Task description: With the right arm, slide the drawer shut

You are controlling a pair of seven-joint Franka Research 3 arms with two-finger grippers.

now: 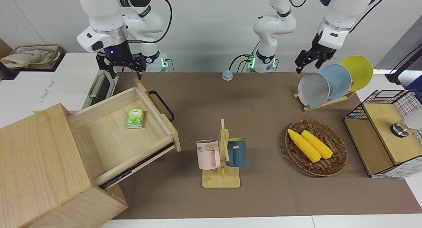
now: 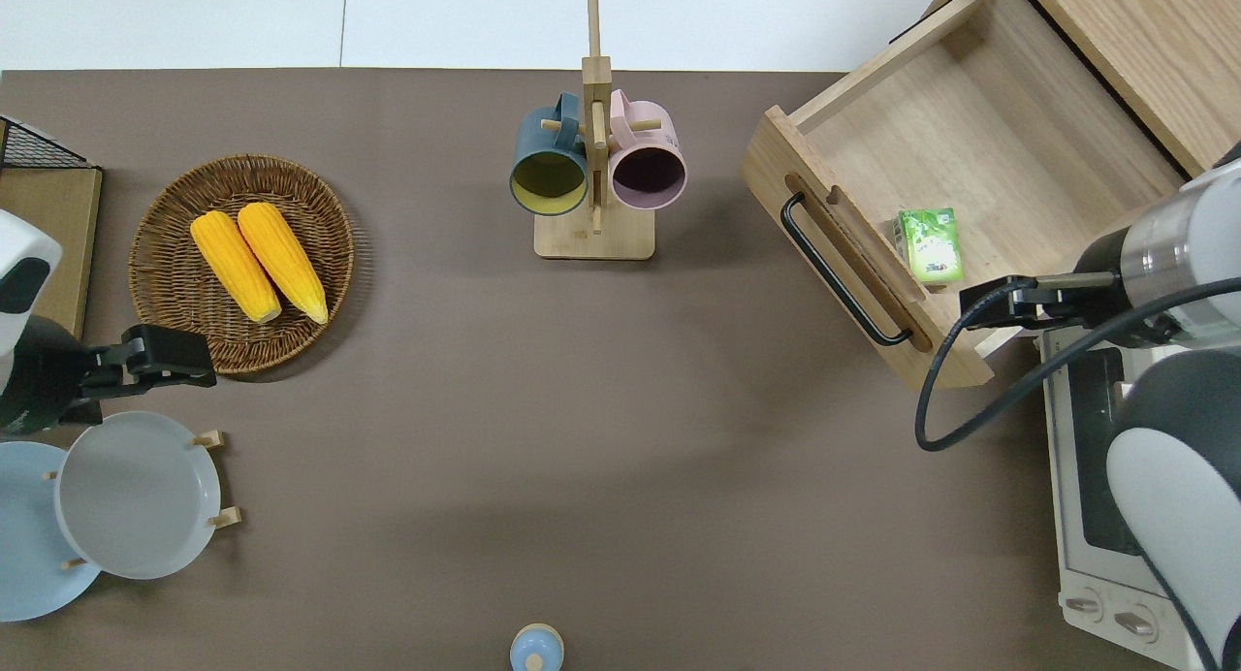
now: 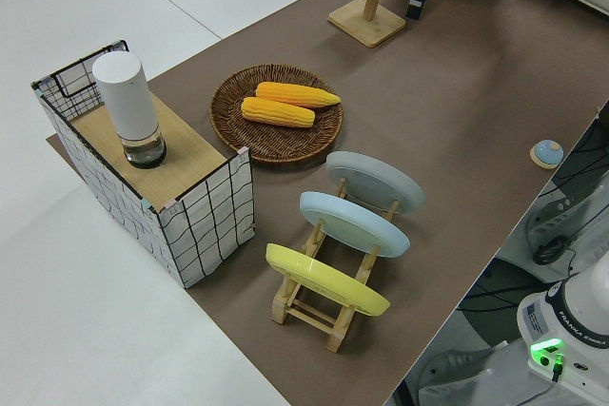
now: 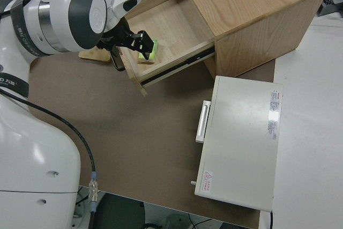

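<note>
My drawer (image 1: 132, 135) stands pulled well out of its pale wooden cabinet (image 1: 43, 168), at my right arm's end of the table. It is wide, shallow, light wood, with a black bar handle (image 2: 839, 271) across its front panel. My right arm (image 1: 105, 20), white and jointed, shows a blue wrist light.

White jointed right arm (image 1: 102, 10), dark grey joint band, silver wrist ring, blue light, looping black cable (image 2: 979, 399)

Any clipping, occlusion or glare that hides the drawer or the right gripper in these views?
Overhead view: drawer sharp, cabinet cropped by the frame. Right side view: the arm partly hides the right gripper. Front view: drawer and gripper unobstructed, evenly lit, no glare.
</note>
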